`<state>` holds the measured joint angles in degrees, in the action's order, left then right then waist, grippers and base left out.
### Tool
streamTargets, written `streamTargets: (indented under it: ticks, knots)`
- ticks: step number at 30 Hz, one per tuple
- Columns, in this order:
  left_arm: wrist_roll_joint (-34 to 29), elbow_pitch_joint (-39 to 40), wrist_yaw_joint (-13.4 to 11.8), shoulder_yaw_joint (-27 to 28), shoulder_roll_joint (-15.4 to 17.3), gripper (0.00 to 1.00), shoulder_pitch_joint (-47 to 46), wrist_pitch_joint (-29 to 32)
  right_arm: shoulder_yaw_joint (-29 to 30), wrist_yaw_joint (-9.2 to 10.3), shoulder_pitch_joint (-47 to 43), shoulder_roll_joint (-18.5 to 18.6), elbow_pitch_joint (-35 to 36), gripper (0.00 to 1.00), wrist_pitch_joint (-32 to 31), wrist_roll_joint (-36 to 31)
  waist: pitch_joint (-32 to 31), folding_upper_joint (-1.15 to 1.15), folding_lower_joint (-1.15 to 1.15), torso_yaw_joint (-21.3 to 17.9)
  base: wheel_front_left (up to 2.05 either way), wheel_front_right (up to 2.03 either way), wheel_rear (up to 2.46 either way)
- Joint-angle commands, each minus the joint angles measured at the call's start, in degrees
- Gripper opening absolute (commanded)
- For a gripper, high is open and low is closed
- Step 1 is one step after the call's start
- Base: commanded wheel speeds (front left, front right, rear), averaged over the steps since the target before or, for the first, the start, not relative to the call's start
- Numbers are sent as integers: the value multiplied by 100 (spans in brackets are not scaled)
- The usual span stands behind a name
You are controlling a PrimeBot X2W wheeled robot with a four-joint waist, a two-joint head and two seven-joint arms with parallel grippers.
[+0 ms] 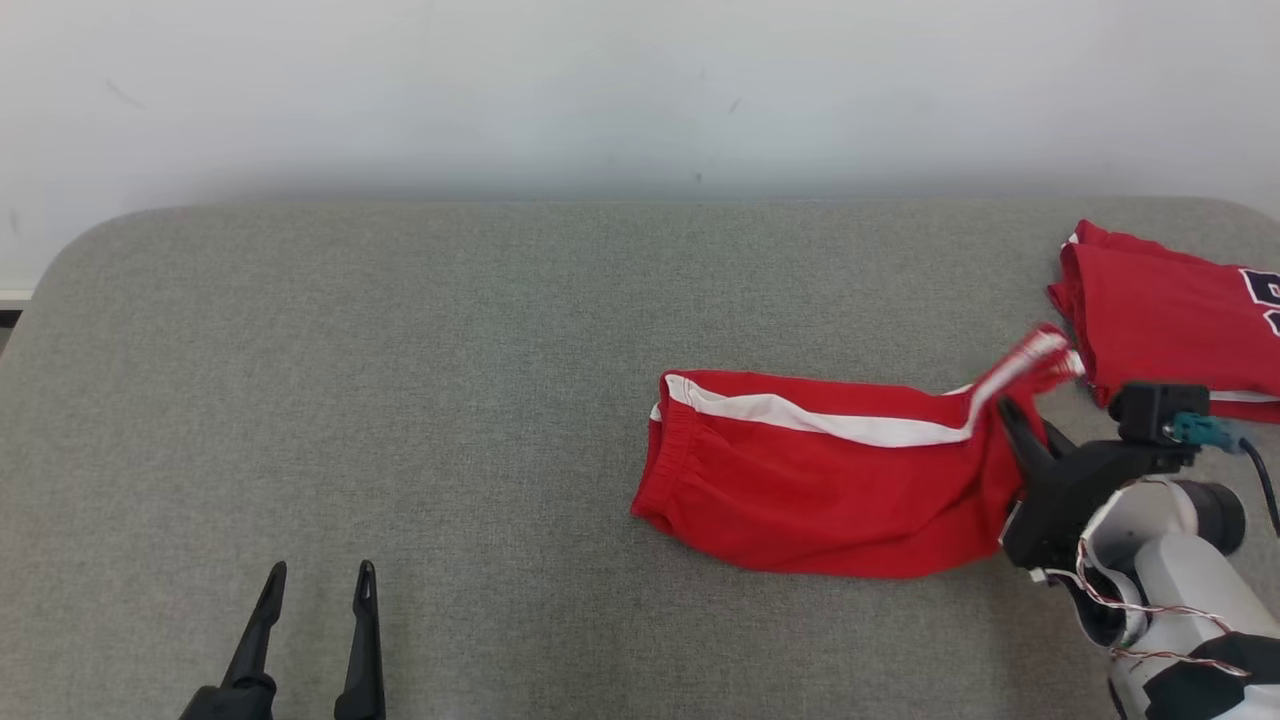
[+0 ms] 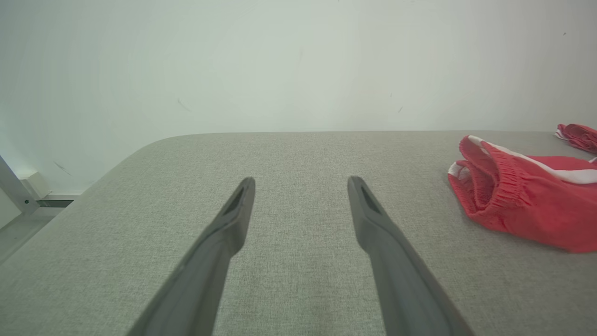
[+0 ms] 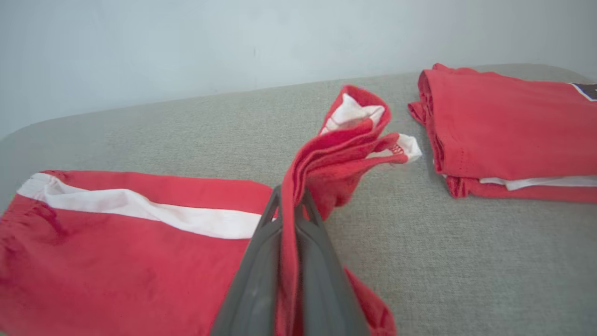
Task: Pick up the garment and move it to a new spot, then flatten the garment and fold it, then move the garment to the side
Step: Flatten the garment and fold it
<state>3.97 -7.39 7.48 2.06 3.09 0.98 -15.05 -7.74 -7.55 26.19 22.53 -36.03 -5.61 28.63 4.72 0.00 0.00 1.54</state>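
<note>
I am looking at the garment lying on the right half of the grey padded table, well apart from the left gripper. It is showing as soft red fabric with a white stripe running along its far edge and a gathered, elastic-looking band at one end. Its long axis is running left to right across the head view. The gathered end is pointing toward my left, and the opposite end is pointing right, lifted and bunched with white trim showing. The right gripper is clamping that raised end, its fingers pressing together on the fabric. The left gripper is hovering over bare table with its fingers spread and nothing between them. A second, folded red garment is sitting just beyond the lifted end.
</note>
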Motion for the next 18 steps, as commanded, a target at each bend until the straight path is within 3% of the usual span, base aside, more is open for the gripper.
streamTargets:
  ticks: [1, 10, 18]
  knots:
    - [49, -8, -26, 12, -13, 100, 28, -16, -65, 17, -89, -90, 278, 0, -79, 106, 0, 0, 0, -5, 0, 0, 0]
    - [87, -81, -23, -123, -21, 100, -159, -16, -410, 17, -17, -690, 1378, 0, -641, 314, 51, 0, 0, 170, 0, 0, 0]
    - [288, -179, -39, -354, -23, 100, -328, -16, -589, 17, 265, -1330, 1103, 0, -962, 301, 159, 0, 0, 488, 0, 0, 0]
